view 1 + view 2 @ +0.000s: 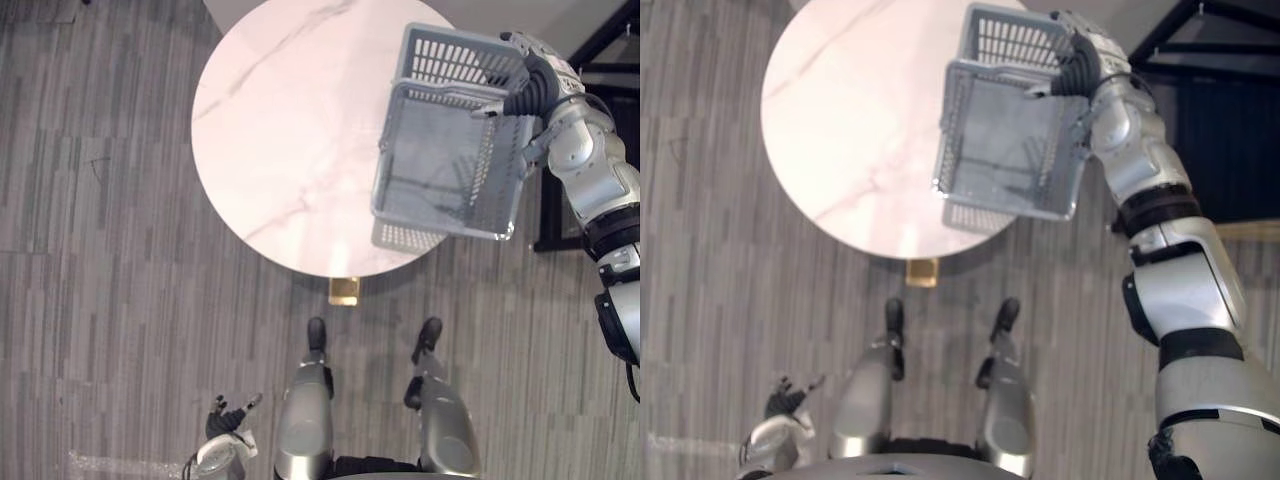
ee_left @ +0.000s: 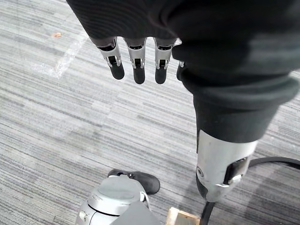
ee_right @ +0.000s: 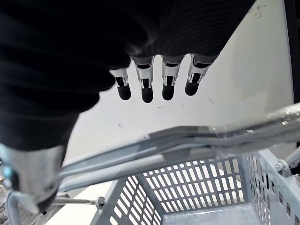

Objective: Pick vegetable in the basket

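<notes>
A grey plastic basket [image 1: 455,62] stands on the right edge of the round white marble table [image 1: 280,130]. My right hand [image 1: 533,88] is open at its metal handle [image 3: 187,140], which runs under the fingers [image 3: 147,89]. The basket's mesh wall [image 3: 192,187] and bare bottom show below, with nothing inside. No vegetable is to be seen on the table. My left hand [image 1: 232,420] hangs low beside my left leg, its fingers [image 2: 136,65] straight and holding nothing over the carpet.
A black metal frame [image 1: 600,60] stands just right of the table, close behind my right arm. A small yellowish block [image 1: 344,290] lies on the grey carpet at the table's near edge. Clear plastic wrap [image 1: 120,465] lies on the floor at lower left.
</notes>
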Controlling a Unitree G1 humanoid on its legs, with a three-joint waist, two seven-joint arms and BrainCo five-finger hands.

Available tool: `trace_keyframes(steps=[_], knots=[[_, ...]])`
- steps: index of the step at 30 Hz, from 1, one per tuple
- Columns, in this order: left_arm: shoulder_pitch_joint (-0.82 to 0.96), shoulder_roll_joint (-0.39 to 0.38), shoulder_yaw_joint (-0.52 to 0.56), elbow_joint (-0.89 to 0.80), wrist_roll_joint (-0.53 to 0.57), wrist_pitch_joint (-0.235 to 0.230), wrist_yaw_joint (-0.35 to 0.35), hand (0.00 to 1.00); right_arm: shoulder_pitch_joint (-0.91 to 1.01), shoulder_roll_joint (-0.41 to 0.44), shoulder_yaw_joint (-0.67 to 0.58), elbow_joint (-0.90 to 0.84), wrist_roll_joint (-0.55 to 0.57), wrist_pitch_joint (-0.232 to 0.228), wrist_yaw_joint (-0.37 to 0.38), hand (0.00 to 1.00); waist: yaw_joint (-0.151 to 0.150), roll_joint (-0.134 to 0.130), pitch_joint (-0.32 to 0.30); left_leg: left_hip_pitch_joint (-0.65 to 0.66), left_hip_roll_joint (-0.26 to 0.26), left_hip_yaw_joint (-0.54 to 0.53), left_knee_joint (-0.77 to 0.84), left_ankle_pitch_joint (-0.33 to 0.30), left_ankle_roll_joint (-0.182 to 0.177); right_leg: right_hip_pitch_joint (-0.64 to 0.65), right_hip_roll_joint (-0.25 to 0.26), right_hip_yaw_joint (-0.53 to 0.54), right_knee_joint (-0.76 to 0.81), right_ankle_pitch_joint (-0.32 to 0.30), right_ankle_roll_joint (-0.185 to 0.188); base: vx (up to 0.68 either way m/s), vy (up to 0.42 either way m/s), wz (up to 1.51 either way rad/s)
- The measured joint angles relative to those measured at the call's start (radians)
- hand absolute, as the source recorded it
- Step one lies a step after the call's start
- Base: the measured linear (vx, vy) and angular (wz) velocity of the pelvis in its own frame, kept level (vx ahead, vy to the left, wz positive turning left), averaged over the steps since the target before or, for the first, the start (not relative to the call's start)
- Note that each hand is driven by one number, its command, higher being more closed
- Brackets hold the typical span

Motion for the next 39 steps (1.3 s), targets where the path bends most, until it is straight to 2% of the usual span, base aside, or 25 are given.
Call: trace_keyframes(steps=[10,13,16,27,34,35,39], knots=[[-0.001,0.000,-0.001,0.000,0.000,0.000,0.001,0.00,0.001,0.002,0.047,0.026,-0.057,-0.006,0.011,0.00,0.003,0.001,0.001,-0.009,0.000,-0.003,0.000,0.000,0.000,-0.005,0.000,-0.003,-0.003,0.000,0.000,0.00,0.000,0.00],[-0.001,0.000,-0.002,0.000,0.000,0.000,0.001,0.00,0.003,0.002,0.051,0.028,-0.091,-0.012,0.025,0.00,0.013,0.002,0.002,-0.018,0.000,-0.004,0.002,0.000,0.000,-0.012,0.000,-0.003,-0.003,0.000,0.000,0.00,0.000,0.00],[-0.001,0.000,-0.012,0.000,0.000,0.000,0.001,0.00,0.003,0.002,0.052,0.033,-0.093,-0.013,0.024,0.00,0.021,0.004,0.003,-0.018,0.000,-0.006,0.003,0.000,0.000,-0.011,0.000,-0.005,-0.003,0.000,0.000,0.00,0.002,0.01],[-0.002,0.000,-0.030,0.000,0.000,0.000,0.001,0.00,0.002,0.002,0.068,0.039,-0.094,-0.012,0.020,0.00,0.021,0.004,0.003,-0.025,-0.001,-0.022,0.005,0.002,0.000,-0.007,0.000,-0.015,-0.002,0.000,0.000,0.01,0.004,0.03],[-0.003,0.000,-0.043,0.001,0.000,-0.001,0.001,0.00,-0.016,0.002,0.055,0.115,-0.094,-0.019,-0.007,0.00,0.026,0.007,0.004,-0.037,-0.002,-0.035,0.008,0.010,0.000,-0.009,0.000,-0.026,-0.001,0.000,0.000,0.00,0.000,0.05],[-0.003,0.000,-0.049,0.000,0.000,-0.001,0.002,0.00,-0.017,0.002,0.040,0.122,-0.094,-0.020,-0.009,1.00,0.026,0.010,0.006,-0.039,-0.002,-0.038,0.008,0.012,0.000,-0.009,-0.001,-0.028,0.000,0.000,0.000,-0.01,0.001,0.10],[-0.003,0.000,-0.051,0.001,0.000,-0.001,0.005,0.00,-0.028,0.001,-0.007,0.166,-0.100,-0.020,-0.022,1.00,0.025,0.020,0.012,-0.045,-0.005,-0.051,-0.012,0.032,-0.003,-0.016,-0.001,-0.035,0.001,0.000,0.000,-0.01,-0.003,0.08]])
